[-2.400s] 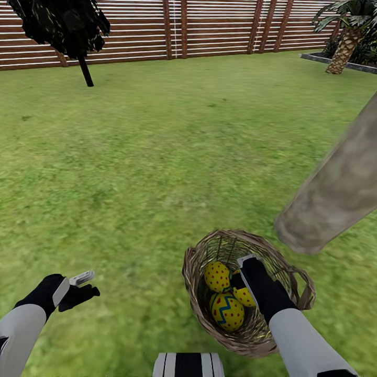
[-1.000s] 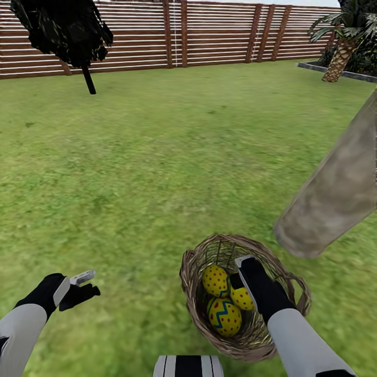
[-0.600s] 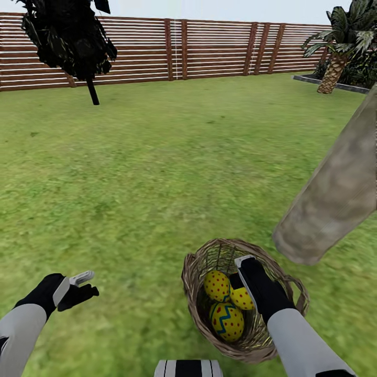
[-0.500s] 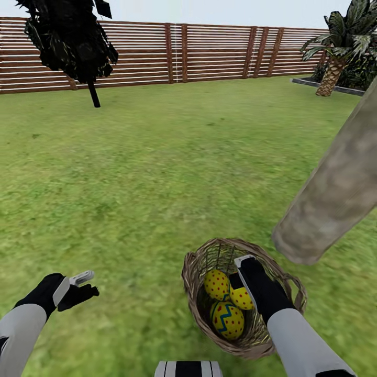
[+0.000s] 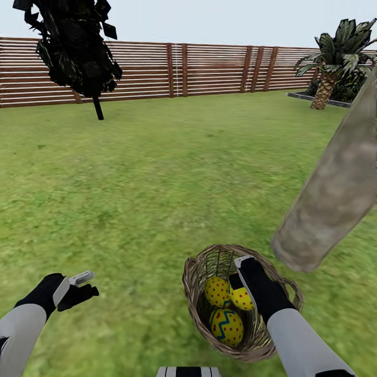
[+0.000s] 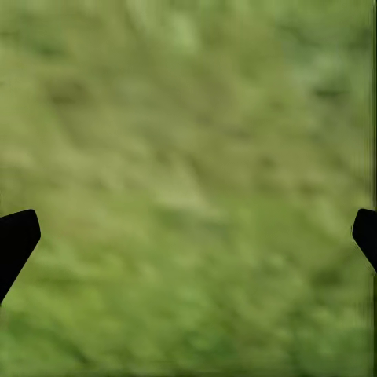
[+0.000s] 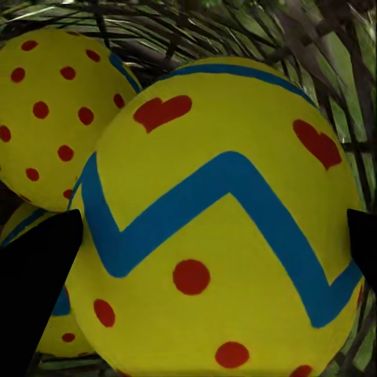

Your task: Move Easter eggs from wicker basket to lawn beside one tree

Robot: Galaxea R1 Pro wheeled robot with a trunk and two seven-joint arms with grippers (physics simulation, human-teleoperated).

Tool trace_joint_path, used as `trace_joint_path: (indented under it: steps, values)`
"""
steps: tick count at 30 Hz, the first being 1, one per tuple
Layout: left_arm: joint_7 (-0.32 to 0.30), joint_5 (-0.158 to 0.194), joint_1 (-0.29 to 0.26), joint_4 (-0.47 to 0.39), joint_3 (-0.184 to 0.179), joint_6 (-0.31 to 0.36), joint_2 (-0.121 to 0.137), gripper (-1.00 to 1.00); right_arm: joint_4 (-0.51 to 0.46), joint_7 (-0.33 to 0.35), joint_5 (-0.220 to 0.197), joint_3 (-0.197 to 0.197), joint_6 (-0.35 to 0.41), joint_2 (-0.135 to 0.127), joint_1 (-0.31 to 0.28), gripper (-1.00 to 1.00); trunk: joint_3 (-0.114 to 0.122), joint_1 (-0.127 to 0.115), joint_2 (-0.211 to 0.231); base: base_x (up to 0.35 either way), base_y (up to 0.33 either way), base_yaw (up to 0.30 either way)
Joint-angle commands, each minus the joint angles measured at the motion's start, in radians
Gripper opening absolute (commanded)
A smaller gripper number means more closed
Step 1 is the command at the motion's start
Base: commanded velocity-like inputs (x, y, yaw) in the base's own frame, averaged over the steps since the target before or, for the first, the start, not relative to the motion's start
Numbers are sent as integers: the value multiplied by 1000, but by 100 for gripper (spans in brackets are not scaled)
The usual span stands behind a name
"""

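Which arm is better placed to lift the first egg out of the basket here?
Right. The right gripper is already down inside the wicker basket, fingers straddling an Easter egg. The left gripper hangs open over bare lawn, well aside.

The white-sleeved left arm enters from seven o'clock, its black left gripper (image 5: 84, 285) hanging with fingers spread wide. The right arm enters from five o'clock, its black right gripper (image 5: 238, 283) angled down, fingers (image 7: 35, 290) parted.

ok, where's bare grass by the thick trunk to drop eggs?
Open lawn left of the tree base, beyond the wicker basket. Crowded: basket interior, three Easter eggs plus the right gripper.
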Motion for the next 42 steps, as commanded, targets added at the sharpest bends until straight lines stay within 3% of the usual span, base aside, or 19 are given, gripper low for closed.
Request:
trace_joint_path:
  steps: [1, 14, 18, 23, 26, 30, 32, 35, 37, 40, 42]
  values:
    - [1, 6, 0, -1, 3, 6, 0, 100, -1, 6, 8, 1, 5, 0, 0, -100, 3, -1, 0, -175, 13, 0]
    - [8, 6, 0, 0, 3, 6, 0, 100, -4, 8, 11, 1, 3, -1, 0, -100, 53, -6, 3, -135, 27, 0]
    - [22, 6, 0, 0, 3, 6, -1, 100, -5, 80, 11, 0, 3, -6, 0, -100, 69, -8, 4, -288, 87, 0]
    - [22, 6, 0, 1, 3, 6, -1, 100, -17, 101, 10, -4, 3, -12, 0, -100, 88, -10, 5, -263, 79, 0]
    - [24, 6, 0, 1, 2, 3, -2, 100, -48, 102, 10, -62, -7, -14, 0, -100, 100, -12, 6, -41, 10, 0]
    - [26, 6, 0, 1, 2, -1, -3, 100, -102, 107, 10, -182, -64, -14, 0, -100, 115, -14, 7, -3, 1, 0]
    - [27, 6, 0, 1, 3, -2, -3, 100, -108, 181, 11, -222, -118, -15, 0, -100, 123, -15, 7, 0, 0, 0]
    - [28, 6, 0, 1, 2, -2, -3, 100, -110, 341, 10, -248, -129, -45, 0, -100, 135, -16, 8, 0, 0, 0]
    - [28, 6, 0, 1, 2, -2, -3, 100, -111, 452, 12, -303, -128, -52, 0, -100, 142, -17, 8, 0, 0, 0]
    - [28, 6, 0, 1, 2, -2, -3, 100, -112, 637, 12, -353, -123, -98, 0, -100, 154, -18, 9, 0, 0, 0]
    - [28, 6, 0, 1, 2, -2, -3, 100, -112, 710, 12, -390, -121, -117, 0, -100, 162, -19, 10, 0, 0, 0]
